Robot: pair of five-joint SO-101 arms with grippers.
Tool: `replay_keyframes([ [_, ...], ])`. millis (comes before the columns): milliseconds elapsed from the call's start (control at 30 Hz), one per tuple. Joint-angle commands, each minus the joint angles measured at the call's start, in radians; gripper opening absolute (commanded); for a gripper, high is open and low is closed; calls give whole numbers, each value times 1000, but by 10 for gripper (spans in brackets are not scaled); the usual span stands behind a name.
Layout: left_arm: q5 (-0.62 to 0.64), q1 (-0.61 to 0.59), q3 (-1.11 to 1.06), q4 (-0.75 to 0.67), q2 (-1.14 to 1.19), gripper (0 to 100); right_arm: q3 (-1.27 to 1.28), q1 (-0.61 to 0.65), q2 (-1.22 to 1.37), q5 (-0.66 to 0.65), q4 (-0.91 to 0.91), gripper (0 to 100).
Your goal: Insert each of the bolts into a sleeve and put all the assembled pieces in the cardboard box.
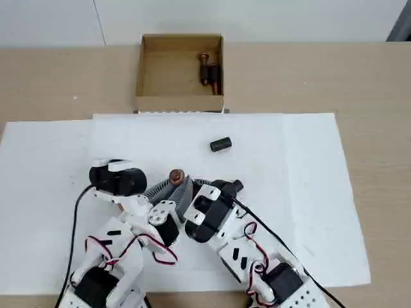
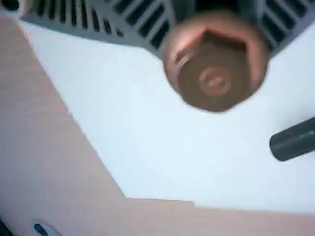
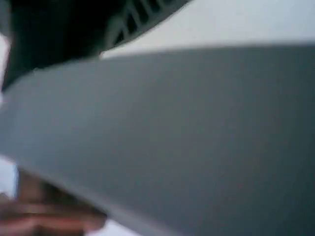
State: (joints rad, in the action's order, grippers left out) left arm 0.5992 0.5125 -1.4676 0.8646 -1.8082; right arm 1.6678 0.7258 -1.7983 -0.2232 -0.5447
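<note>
Copper bolt (image 2: 215,64) clamped in left gripper (image 1: 174,183), frame centre; right gripper (image 1: 196,186) beside it, openness unclear. Insertion step: next likely means aligning it with the black sleeve (image 1: 220,145).

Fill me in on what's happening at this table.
The left gripper holds a copper bolt over the white sheet, with the right gripper close beside it. A loose black sleeve lies on the sheet nearer the cardboard box, which already holds assembled pieces along its right side.
</note>
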Motion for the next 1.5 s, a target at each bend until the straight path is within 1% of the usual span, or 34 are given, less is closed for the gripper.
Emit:
replay_keyframes([
  [0, -3, 14, 5, 18, -8, 5, 12, 1, -16, -6, 30, 2],
  [67, -18, 14, 5, 18, -8, 10, 12, 1, -16, -6, 30, 2],
  [100, -40, 14, 4, 20, -8, 29, 12, 1, -16, -6, 30, 2],
  [167, -64, 11, 4, 21, -8, 97, 14, 1, -16, -6, 30, 2],
  [267, -69, 11, 1, 21, -6, 205, 14, 1, -16, -6, 30, 2],
  [333, -69, 11, -1, 21, -6, 225, 14, 1, -16, -6, 30, 2],
  [467, -80, -31, 2, 17, -6, 224, 14, 1, -16, -5, 30, 2],
  [567, -146, -91, 7, 15, -6, 224, 14, 1, -15, -5, 27, 2],
  [667, -184, -132, 22, 20, -6, 224, 15, 1, -15, 0, 22, 2],
  [1000, -187, -141, 104, 23, -6, 221, 15, -5, -13, 0, 21, 2],
  [1067, -196, -157, 117, 21, -6, 172, 15, -27, -15, 3, 21, 2],
  [1167, -292, -215, 124, 9, -8, 23, 15, -81, -15, 5, 21, 2],
  [1200, -327, -239, 119, -5, -8, 0, 15, -104, -15, 14, 21, 2],
  [1233, -354, -265, 117, -8, -8, 19, 15, -125, -15, 40, 21, 2],
  [1367, -437, -373, 82, -8, -8, 6, -2, -213, -12, 192, 18, 2],
  [1467, -482, -423, 7, -6, -8, 6, -54, -249, -12, 292, -70, 2],
])
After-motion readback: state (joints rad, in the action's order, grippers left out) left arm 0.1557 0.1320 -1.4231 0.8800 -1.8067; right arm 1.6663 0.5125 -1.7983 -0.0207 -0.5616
